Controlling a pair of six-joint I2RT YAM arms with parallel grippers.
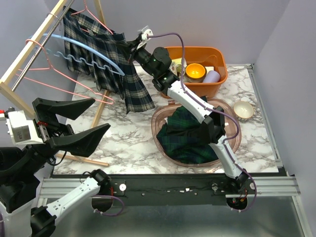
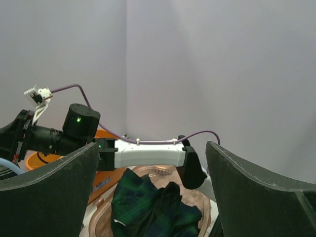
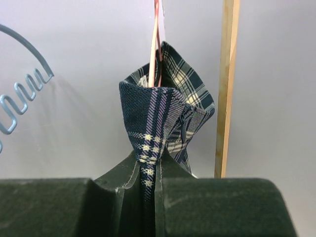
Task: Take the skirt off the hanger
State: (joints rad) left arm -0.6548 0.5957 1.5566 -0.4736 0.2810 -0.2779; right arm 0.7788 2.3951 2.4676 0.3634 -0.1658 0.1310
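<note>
Little done yet, by the look of it. Only the grab in place: right gripper [image 1: 131,48] reaching to the far-left corner of the bench [image 1: 133,143], fingers [image 3: 113,202] clamped narrow on a folded edge of the skirt [image 1: 111,66], cloth nipped between them in the right wrist view. Skirt not off: draped over the pink hanger [image 3: 154,49] up on the wooden rack [image 3: 227,89], most of the plaid hanging down toward the marble. Left to do, as a guess: pull or lift the cloth clear of the wire, then drop it somewhere, likely the pink basin [image 1: 158,118] near the middle of the near edge, already holding a dark green garment [image 1: 187,136]. Spare for now: left gripper [image 1: 101,114] over the left part of the bench, fingers spread wide, holding nothing, well apart from the skirt.

In the way: blue hanger [image 1: 79,61] lying across the front of the skirt, touching or just in front, cannot tell which; could snag on a pull. Also bare pink hangers [image 1: 64,89] on the same rack just beside it, likely to swing. Rack post close beside the pinched fold. Elsewhere: orange tub [image 1: 219,74] at the far edge with a yellow bowl [image 1: 195,71] inside, small bowl [image 1: 243,109] by the right edge, both well apart from the pull.
</note>
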